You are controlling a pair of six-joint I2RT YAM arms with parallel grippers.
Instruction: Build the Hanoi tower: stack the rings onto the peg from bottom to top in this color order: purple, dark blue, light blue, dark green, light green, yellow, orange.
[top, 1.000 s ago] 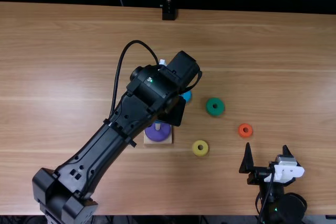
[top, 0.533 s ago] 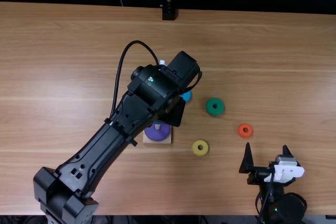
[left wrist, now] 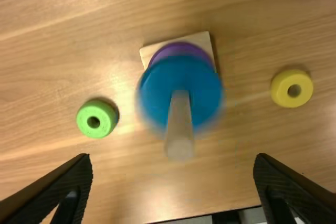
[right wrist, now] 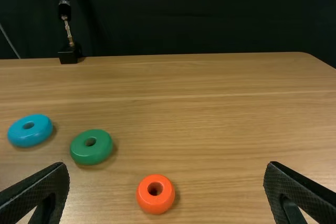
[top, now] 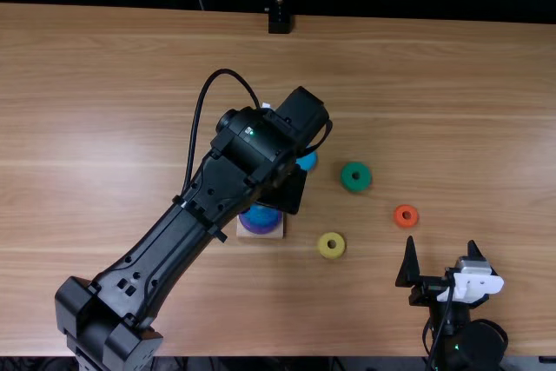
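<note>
I count two of seven around the peg (left wrist: 179, 129): purple ring (left wrist: 181, 48) low, dark blue ring (left wrist: 157, 90) above it, seating unclear. My left gripper (left wrist: 172, 157) and right gripper (right wrist: 167, 164) are released. Left on the table (top: 452, 128): light blue ring (right wrist: 31, 138), dark green ring (right wrist: 92, 155), light green ring (left wrist: 107, 114), yellow ring (left wrist: 281, 86), orange ring (right wrist: 156, 203).

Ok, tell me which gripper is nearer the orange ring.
Right: the right gripper is close on the near side of the orange ring; the left gripper is farther off, over the peg.
</note>
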